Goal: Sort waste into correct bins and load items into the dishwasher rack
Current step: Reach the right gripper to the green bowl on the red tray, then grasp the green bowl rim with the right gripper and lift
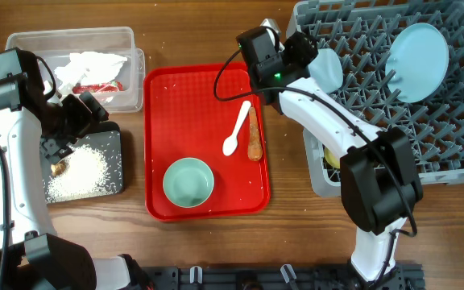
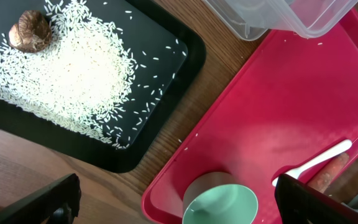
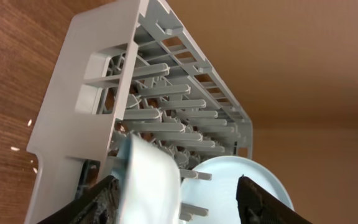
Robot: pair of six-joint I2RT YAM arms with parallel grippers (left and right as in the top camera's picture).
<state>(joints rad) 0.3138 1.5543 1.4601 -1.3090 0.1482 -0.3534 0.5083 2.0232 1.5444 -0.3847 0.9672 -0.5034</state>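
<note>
The light-blue bowl (image 1: 329, 69) stands on edge at the grey dishwasher rack's (image 1: 457, 149) left rim, with the light-blue plate (image 1: 416, 53) upright behind it. My right gripper (image 1: 308, 50) is open around the bowl (image 3: 151, 180), which sits beside its left finger; the plate (image 3: 241, 186) and rack (image 3: 61, 124) show behind. My left gripper (image 1: 87, 114) is open and empty over the black tray's (image 1: 113, 138) right side. The pale-green bowl (image 1: 188, 181), white spoon (image 1: 238, 129) and carrot stick (image 1: 254, 134) lie on the red tray (image 1: 167, 97).
The clear tub (image 1: 31, 40) holds white tissue (image 1: 91, 64) and the red wrapper (image 1: 99, 85). The black tray holds rice (image 2: 67, 74) and a brown nut scrap (image 2: 30, 31). A yellow cup (image 1: 329, 157) shows in the rack under my right arm.
</note>
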